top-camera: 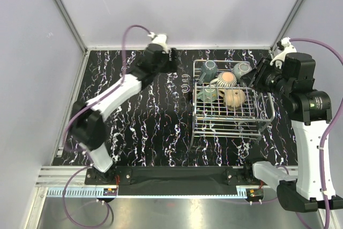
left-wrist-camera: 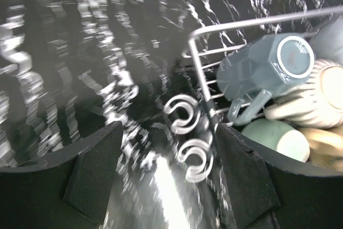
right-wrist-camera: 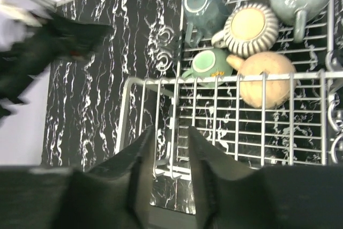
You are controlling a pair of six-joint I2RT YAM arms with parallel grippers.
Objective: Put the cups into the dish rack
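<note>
Top external view gives the whole layout. The dish rack (top-camera: 230, 125) sits on the right half of the black marbled table (top-camera: 139, 132), and all five cups are bunched in its far half: dark teal cup (top-camera: 208, 69), cream ribbed cup (top-camera: 228, 80), grey-green cup (top-camera: 242, 69), teal-green cup (top-camera: 208, 93) and tan cup (top-camera: 235, 98). What it doesn't give you is the jaws, since both hands are too small and dark from up there.

The wrist cams fix that. Left wrist view shows the left gripper (left-wrist-camera: 171, 186) spread wide and empty, hanging over the table just beside the rack's far left corner, by two little wire hooks (left-wrist-camera: 182, 113) (part of the rack, I think). That picture is badly smeared; the grey-green cup and the tan one are cut off at the edge.

Right wrist view shows the right gripper (right-wrist-camera: 169, 181) with only a narrow gap and nothing in it, over the rack's rim. The fingertips don't touch the wire. The left arm (right-wrist-camera: 48, 46) is just a dark blur in that view.
</note>
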